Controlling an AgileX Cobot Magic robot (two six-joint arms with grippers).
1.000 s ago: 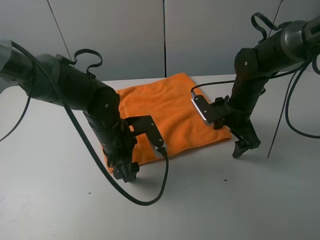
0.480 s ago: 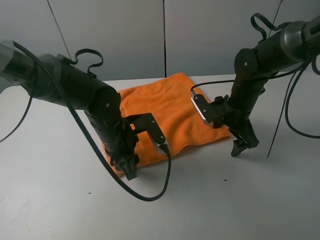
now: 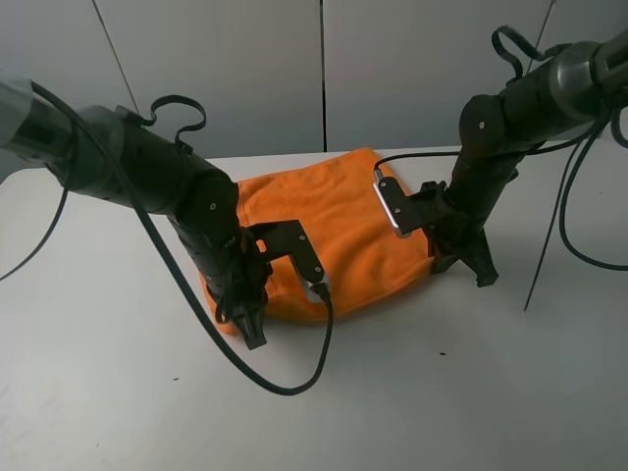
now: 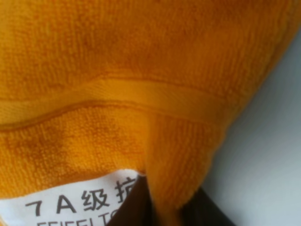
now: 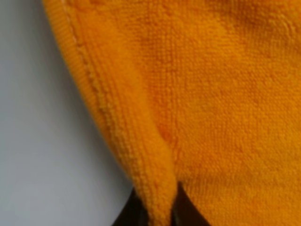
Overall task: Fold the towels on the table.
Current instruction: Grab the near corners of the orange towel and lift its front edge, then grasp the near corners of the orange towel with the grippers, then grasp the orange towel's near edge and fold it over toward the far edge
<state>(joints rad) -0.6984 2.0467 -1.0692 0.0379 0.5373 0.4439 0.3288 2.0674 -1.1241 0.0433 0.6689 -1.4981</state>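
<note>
Towel (image 3: 334, 211) lies on the white table (image 3: 118, 392), with its far edge flat and its near edge bunched and rounded.

Left gripper (image 3: 247, 319) is at the towel's near left corner. On my left wrist feed I see a fold of hem nipped between the dark fingers (image 4: 134, 209), with the white printed label (image 4: 70, 205) just beside the fold.

Right gripper (image 3: 459, 257) is at the towel's near right corner. My right wrist feed shows the edge ridge clamped between pressed-together tips (image 5: 186, 212).
</note>
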